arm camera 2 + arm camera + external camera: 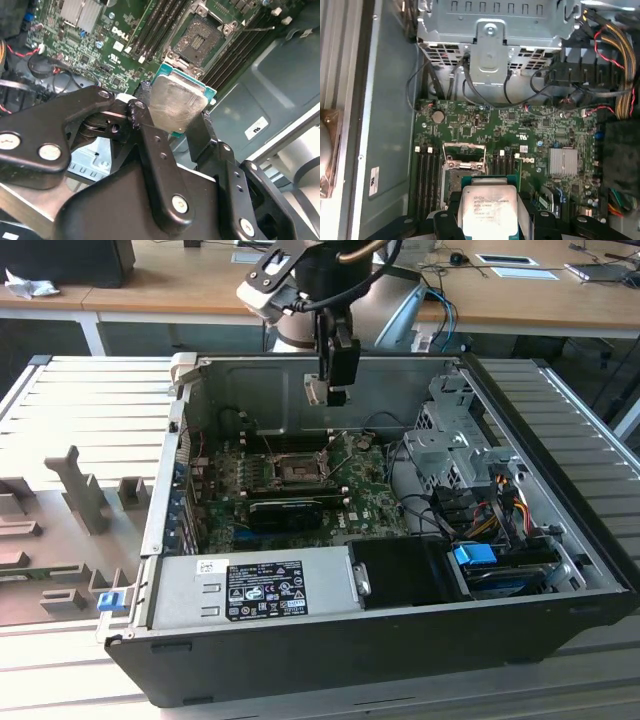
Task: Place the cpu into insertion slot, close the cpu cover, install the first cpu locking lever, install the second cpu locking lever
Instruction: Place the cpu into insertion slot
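Observation:
My gripper (335, 388) hangs above the open computer case, over the back part of the green motherboard (365, 502). It is shut on the cpu (176, 104), a flat square chip with a silver-grey top, held by its edges between the black fingers (142, 111). In the first wrist view the cpu (487, 210) sits in the gripper (487, 221) just short of the insertion slot (461, 181). The slot (199, 41) is a dark square socket with a metal rim, lying uncovered below (297, 472). The cpu cover (464, 151) stands raised at the socket's far edge.
A long black card (285, 510) lies next to the socket. A grey power supply (250, 590) fills the case's near side. A metal drive cage (450, 440) and bundled cables (490, 512) are at the exterior view's right. Memory slots (160, 25) flank the socket.

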